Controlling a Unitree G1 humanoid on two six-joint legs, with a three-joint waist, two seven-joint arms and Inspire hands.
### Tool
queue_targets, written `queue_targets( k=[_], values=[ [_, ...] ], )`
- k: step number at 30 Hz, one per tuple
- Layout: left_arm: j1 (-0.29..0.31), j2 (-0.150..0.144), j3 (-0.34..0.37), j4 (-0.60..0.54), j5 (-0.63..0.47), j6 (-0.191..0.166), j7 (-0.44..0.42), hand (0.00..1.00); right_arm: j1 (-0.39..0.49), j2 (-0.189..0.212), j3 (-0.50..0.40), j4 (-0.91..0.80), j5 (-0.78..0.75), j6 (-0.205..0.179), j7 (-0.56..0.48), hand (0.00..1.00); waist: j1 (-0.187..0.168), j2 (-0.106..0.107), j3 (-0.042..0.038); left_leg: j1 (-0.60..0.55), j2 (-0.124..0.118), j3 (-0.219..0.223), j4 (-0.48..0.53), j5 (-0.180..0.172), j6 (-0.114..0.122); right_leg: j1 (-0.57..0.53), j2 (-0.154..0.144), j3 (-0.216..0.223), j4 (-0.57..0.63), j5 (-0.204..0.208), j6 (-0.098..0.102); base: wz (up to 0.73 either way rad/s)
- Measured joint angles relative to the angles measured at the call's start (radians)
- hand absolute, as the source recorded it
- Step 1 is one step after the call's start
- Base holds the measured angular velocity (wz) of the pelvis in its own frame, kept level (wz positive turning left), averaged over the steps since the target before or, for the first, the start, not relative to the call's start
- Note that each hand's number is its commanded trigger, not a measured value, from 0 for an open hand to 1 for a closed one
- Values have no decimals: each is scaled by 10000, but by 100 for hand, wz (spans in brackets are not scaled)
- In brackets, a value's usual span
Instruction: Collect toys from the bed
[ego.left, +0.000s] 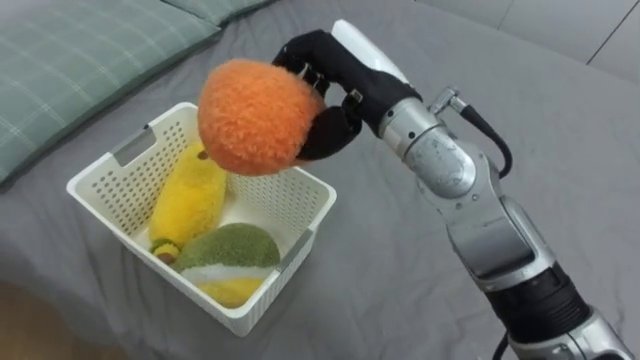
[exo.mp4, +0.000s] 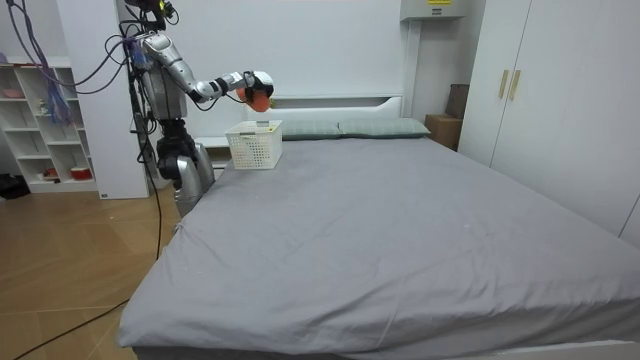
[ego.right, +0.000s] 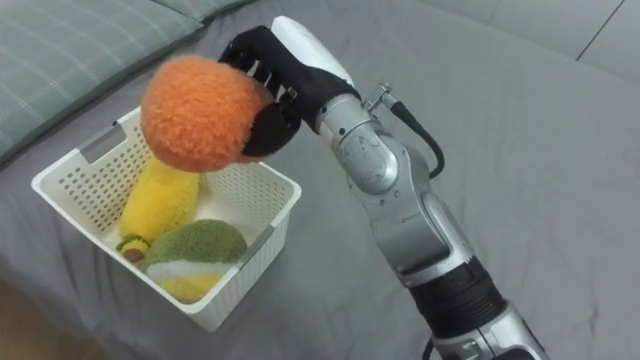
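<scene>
A white slatted basket (ego.left: 105, 210) sits on the grey bed (ego.left: 370, 280), and everything else is placed from it. Two soft toys lie inside. A long yellow plush toy (ego.left: 190, 200) rests along the basket's left side, its dark-tipped end toward the near corner. A rounded green plush toy (ego.left: 232, 250) with a white band and a yellow underside fills the near part of the basket and touches the yellow one. The floor of the basket's far right part shows bare.

The toy being collected, a fuzzy orange ball (ego.left: 255, 115), is in the air above the basket, over its far rim and clear of it. The room view also shows the ball held above the basket with open space between them.

The right hand (ego.left: 340, 75) holds the ball from the side away from the basket's near corner. Its black fingers curl over the ball's top and far side, and the thumb presses in from below. The forearm runs from the hand down and to the right, away from the basket, with the wrist bent so the palm faces the ball.

A green checked pillow (ego.left: 80, 60) lies on the bed beyond the basket to its left. In the room view the robot stands upright on the floor beside the bed's head end, just to the left of the basket, with a white shelf unit (exo.mp4: 40, 120) further back.
</scene>
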Motion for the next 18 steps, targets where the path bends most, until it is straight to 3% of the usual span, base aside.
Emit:
queue_targets(
  k=[6,18],
  values=[
    [93,5,1,-210,763,-1,-1,0,0,9,-1,144,-79,-1,0,0,0,-53,-29,-21,-10,-37,49,0,0,25,1,14,6,0,0,2],
    [156,116,-32,-587,954,7,-4,0,6,-22,-1,191,-92,-2,43,0,-92,-37,-14,33,-31,-147,61,2,1,125,-6,-28,-5,0,0,1]
  ],
)
